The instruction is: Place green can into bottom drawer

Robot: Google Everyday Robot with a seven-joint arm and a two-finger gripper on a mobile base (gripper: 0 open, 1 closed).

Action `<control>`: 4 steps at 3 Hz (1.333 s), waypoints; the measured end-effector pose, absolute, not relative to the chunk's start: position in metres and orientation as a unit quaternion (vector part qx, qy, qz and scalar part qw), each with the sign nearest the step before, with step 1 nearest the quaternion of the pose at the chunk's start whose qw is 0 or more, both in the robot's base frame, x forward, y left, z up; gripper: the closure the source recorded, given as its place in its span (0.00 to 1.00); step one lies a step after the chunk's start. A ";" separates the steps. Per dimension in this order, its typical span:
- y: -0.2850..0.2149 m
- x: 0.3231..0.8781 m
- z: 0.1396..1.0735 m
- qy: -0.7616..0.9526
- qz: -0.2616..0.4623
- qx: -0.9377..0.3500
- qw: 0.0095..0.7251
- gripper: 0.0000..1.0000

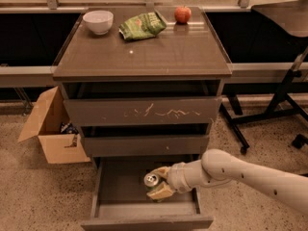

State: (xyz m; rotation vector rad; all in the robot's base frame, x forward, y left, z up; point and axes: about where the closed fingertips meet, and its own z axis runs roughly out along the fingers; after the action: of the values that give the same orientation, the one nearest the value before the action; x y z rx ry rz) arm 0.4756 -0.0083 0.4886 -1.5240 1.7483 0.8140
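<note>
I can read no lettering, not on the green can nor on the snack bag on the bench. My pincer grips the can inside the open bottom drawer.

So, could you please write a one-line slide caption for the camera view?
The gripper, jaws shut on the green can, holds it low over the floor of the open bottom drawer.

Table: dark flat top carrying three items. Green snack bag lies near the rear edge. White bowl stands left of the bag, apart from it. Red apple sits right of the bag, slightly further back. Gripper is well below the bag, inside the open bottom drawer, clamped on the green can.
</note>
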 end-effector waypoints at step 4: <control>-0.061 0.545 0.365 0.698 0.314 -0.532 0.363 1.00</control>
State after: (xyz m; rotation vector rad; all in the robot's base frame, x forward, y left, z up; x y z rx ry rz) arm 0.5447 -0.0611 0.3648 -1.3708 1.7961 0.8073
